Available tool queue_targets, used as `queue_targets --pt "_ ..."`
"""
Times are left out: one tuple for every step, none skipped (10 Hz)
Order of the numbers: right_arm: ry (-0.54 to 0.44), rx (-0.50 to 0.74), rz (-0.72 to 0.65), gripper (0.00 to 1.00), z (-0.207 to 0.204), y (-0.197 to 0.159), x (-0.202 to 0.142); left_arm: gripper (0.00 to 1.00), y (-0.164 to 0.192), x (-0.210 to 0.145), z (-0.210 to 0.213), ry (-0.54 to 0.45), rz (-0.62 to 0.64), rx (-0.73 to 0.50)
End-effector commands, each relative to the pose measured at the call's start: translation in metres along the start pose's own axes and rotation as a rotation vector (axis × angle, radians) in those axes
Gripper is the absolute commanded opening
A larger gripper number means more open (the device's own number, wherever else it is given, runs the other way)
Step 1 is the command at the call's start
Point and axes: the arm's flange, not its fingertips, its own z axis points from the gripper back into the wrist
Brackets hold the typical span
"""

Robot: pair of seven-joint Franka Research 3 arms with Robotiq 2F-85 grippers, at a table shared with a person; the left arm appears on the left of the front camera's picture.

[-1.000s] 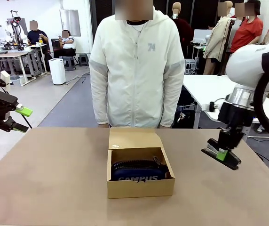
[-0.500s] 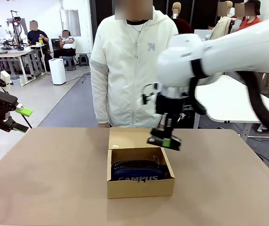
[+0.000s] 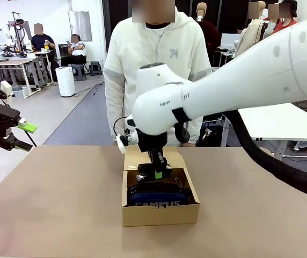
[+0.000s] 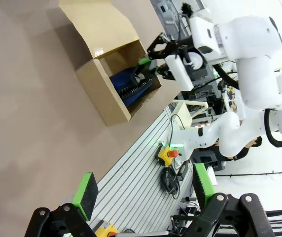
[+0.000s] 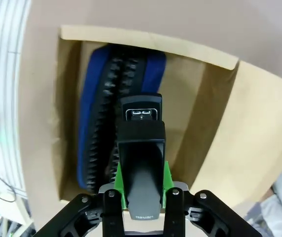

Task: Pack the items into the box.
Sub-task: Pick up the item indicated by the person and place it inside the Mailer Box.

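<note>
While the right jaws are clamped on the small black stapler (image 5: 141, 148) and hang just above the open box (image 3: 161, 215), the risk I see is in the release. The stapler sits right over the toothed zip ridge of the navy pouch (image 5: 94, 113), not over the bare strip of cardboard floor beside it. Let go here and I'd expect it to land on that rounded ridge and tip or slide, maybe ending up propped against a wall and standing too high for the lid flap (image 3: 143, 157) to fold down. Going lower has its own hazard: the jaws are close to the box's walls, and a bump could shove the light carton across the worktop (image 3: 51, 204).

In the box, the pouch lies along the near wall with "CAMPUS" facing me, taking up much of the floor. The flap lies open toward the person (image 3: 153, 80) at the far edge.

The left jaws stand wide open and empty, well off to the left of the worktop, clear of all this.
</note>
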Motion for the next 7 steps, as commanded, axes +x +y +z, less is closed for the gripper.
queue_targets --pt "0.005 -0.059 0.07 0.0 -0.016 0.0 -0.007 1.0 0.0 -0.001 0.003 0.008 -0.013 -0.004" --pt "0.025 -0.055 0.066 0.0 -0.027 0.001 -0.005 1.0 0.0 -0.001 0.003 0.008 -0.013 -0.004" --pt "0.037 -0.038 0.06 0.0 -0.035 0.002 -0.004 1.0 0.0 -0.001 0.003 0.008 -0.013 -0.004" --pt "0.033 -0.017 0.058 0.0 -0.041 0.004 -0.004 1.0 0.0 -0.001 0.003 0.008 -0.013 -0.004" --pt "0.016 -0.003 0.048 0.0 -0.042 0.005 -0.007 1.0 0.0 -0.001 0.003 0.008 -0.013 -0.004" --pt "0.017 -0.001 0.043 0.0 -0.042 0.005 -0.008 1.0 0.0 -0.001 0.003 0.008 -0.013 -0.004" --pt "0.016 0.012 0.031 0.0 -0.043 0.004 -0.008 1.0 0.0 -0.001 0.003 0.008 -0.013 -0.004"
